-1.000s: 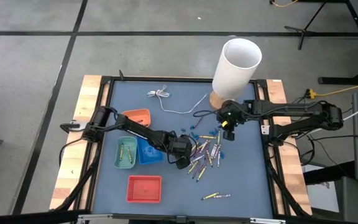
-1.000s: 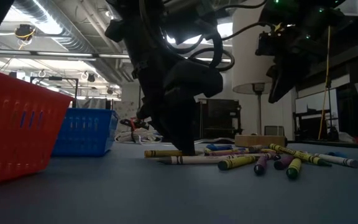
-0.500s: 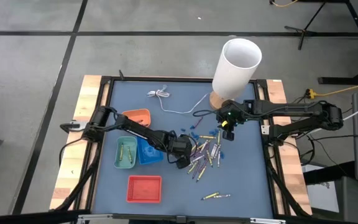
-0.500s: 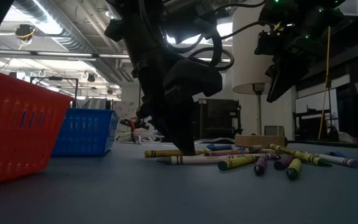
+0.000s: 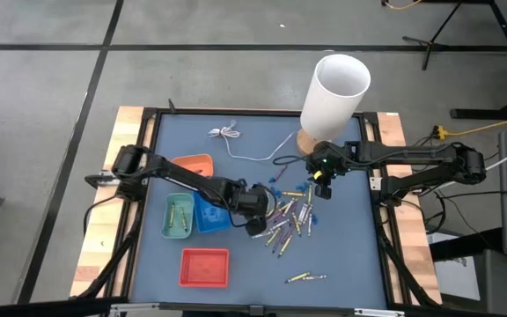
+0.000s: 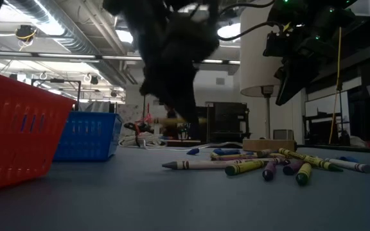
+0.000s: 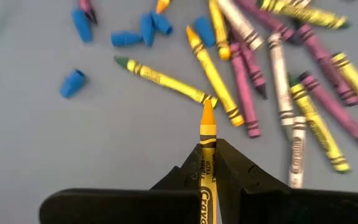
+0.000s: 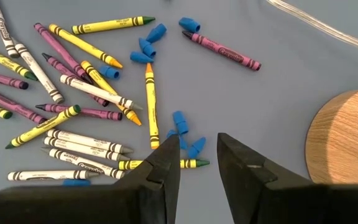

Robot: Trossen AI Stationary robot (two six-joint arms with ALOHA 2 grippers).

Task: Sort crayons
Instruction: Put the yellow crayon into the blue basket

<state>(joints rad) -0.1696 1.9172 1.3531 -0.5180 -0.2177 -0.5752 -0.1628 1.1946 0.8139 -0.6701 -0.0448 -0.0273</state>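
Many crayons (image 5: 293,216) lie loose on the blue mat: yellow, purple and whitish sticks, which the right wrist view shows as a pile (image 8: 73,93). My left gripper (image 5: 255,224) hangs over the pile's left edge, shut on a yellow-orange crayon (image 7: 207,158). That crayon also shows in the low view (image 6: 172,120), above the table. My right gripper (image 5: 322,188) hovers open (image 8: 194,146) over small blue bits at the pile's far right, touching nothing. My left gripper pinches the yellow-orange crayon's wrapped body (image 7: 206,180) between its two fingers. The crayon runs across the fingers, and its pointed end (image 7: 207,112) sticks out past them. The fingers slant down from above and from the table's left. The crayon is lifted clear of the mat.
Four small trays stand left of the pile: orange (image 5: 192,165), green (image 5: 179,217), blue (image 5: 209,215) and red (image 5: 205,267). A tall white cylinder (image 5: 334,92) on a wooden base stands at the far right. A white cable (image 5: 236,139) lies at the back. Two crayons (image 5: 306,277) lie near the front.
My left gripper has risen from the mat at the pile's left edge. The yellow-orange crayon that lay there has come up with it and now hangs clear of the table. The other crayons have stayed in place.
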